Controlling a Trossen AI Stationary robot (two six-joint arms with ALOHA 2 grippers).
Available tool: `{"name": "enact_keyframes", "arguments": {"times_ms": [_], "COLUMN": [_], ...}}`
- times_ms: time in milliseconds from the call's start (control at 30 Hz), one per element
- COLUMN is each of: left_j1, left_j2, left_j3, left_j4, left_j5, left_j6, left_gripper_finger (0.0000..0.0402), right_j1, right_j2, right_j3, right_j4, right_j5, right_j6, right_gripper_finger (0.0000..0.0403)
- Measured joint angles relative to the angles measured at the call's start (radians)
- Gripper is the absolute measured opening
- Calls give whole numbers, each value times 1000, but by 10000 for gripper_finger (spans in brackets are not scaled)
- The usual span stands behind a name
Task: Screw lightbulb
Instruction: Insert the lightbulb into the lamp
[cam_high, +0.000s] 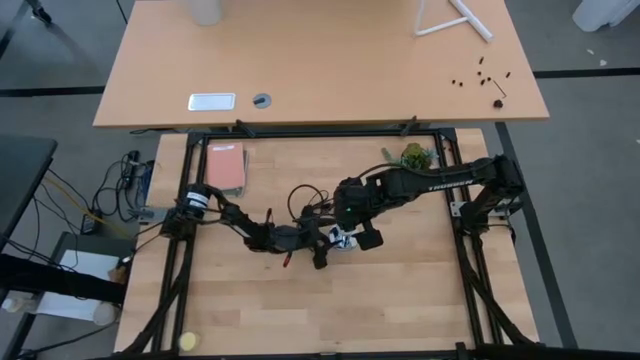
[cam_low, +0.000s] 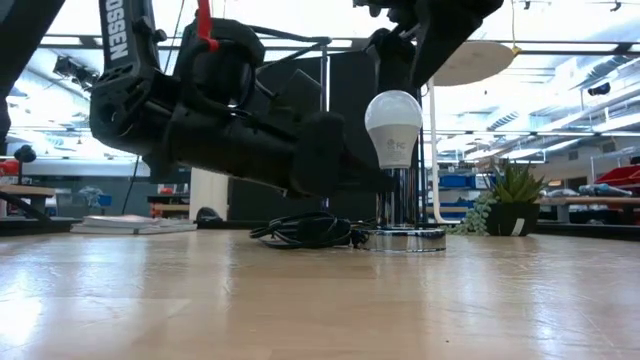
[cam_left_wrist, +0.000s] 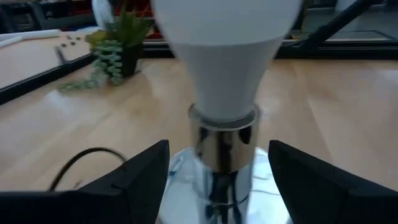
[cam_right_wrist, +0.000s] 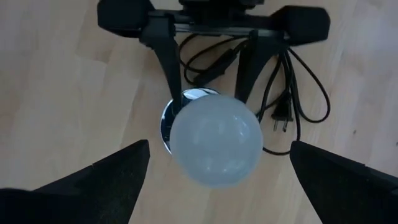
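Spread wide, the left pincer (cam_left_wrist: 217, 180) straddles the shiny socket (cam_left_wrist: 222, 155) without touching it, gripping nothing. Upright in that socket stands the lightbulb (cam_low: 394, 125), mid-bench (cam_high: 400, 300). Directly above it, the right pincer (cam_right_wrist: 217, 165) hangs open and empty. A black cord (cam_right_wrist: 292, 93) lies coiled beside the socket.

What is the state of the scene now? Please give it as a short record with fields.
lightbulb: upright in the socket, on the table
left gripper: open, fingers on either side of the socket's chrome stem
right gripper: open, above the bulb, not touching it
cord: black, coiled beside the socket
plant: small pot at the table's far edge
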Motion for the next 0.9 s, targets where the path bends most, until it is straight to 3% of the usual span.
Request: {"name": "enact_keyframes", "arguments": {"times_ms": [267, 433, 900], "left_j1": [19, 19, 19], "left_j2": [63, 103, 103], "left_j3": [84, 125, 129], "left_j4": [-21, -14, -16], "left_j5": [61, 45, 43], "left_j6": [5, 28, 45], "left_gripper_finger": [250, 240, 187], "right_j1": [0, 0, 24], "right_j2": [15, 16, 16], "right_j3": [0, 0, 0], "right_j4": [9, 10, 41], "right_j5": [-12, -12, -11], "right_j6": [-1, 6, 1], "right_gripper_finger": [394, 394, 394]}}
